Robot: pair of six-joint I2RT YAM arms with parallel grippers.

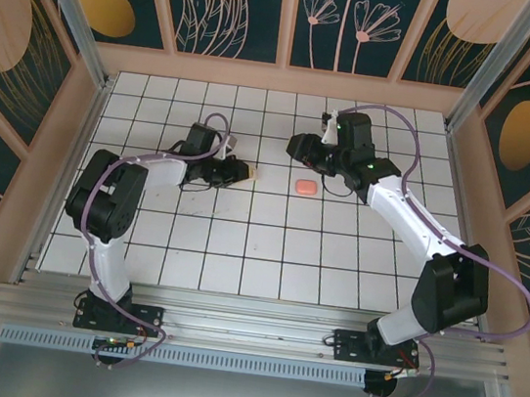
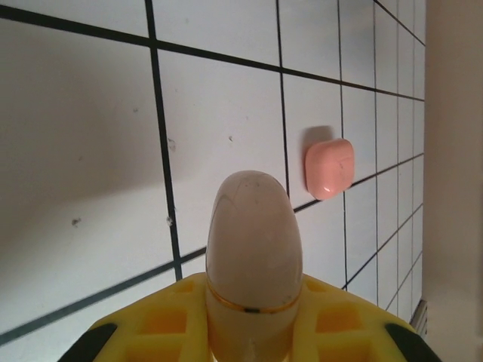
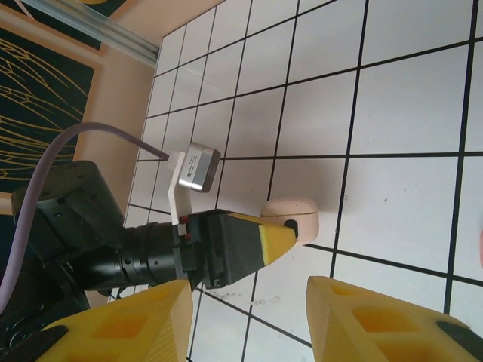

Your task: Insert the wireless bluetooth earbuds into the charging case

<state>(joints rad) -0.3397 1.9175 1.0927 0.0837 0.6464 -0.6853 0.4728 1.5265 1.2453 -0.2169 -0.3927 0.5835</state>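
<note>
- Left gripper (image 1: 233,168) is clamped on the cream charging case (image 2: 253,249). The case's rounded end pokes out past the yellow fingers (image 2: 151,323), toward the right side of the worktop (image 1: 268,248).
- Right gripper (image 3: 247,294) has its fingers apart with nothing between them. It hangs a little far and right of the cream case, facing it.
- Pink charging case (image 1: 305,186) lies flat on the tiles near the middle, just right of the cream case and apart from both grippers.
- The earbuds: both cases look closed, and I cannot tell whether any sit inside.
- My read of the step: the left holds the cream case steady while the right comes in to work the lid.
- A thin gold seam (image 2: 253,305) circles the cream case right at the edge of the left grip. If that is the lid line, the grip may be pinning it, so I want the lid half free before prying.
- I bring the right in slow and level, one finger to the seam, no squeeze across the shell. The shell looks smooth and rounded and would likely squirt out.
- The left does nothing but hold; any twist there puts the seam off line.
- The pink case sits near the right arm's likely path. I stay high so a low sweep doesn't knock it.
</note>
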